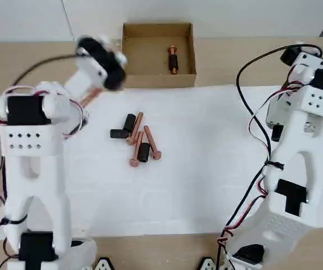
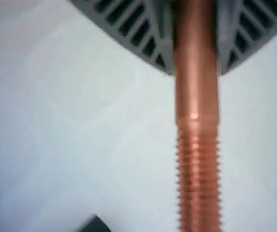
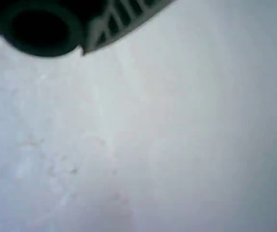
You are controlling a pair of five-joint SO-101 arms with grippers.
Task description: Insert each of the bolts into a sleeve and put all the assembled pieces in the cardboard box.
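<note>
Table [image 1: 234, 62]: wood under a white sheet [image 1: 206, 157], with a box [image 1: 158, 80] at the far edge.
Done: one assembled piece [image 1: 173, 59] lies in the box.
Left claw [image 2: 196, 34]: clenched on a bolt [image 2: 197, 145], raised near the box.
Right claw [image 3: 56, 24]: apparently gripping a sleeve [image 3: 37, 43] above the sheet, well apart from the left.
Remaining: three loose bolts [image 1: 136, 128] and three loose sleeves [image 1: 143, 152] lie mid-sheet; four pairs look unassembled.

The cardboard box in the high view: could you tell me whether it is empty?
No, one assembled piece lies on the floor of the cardboard box.
</note>
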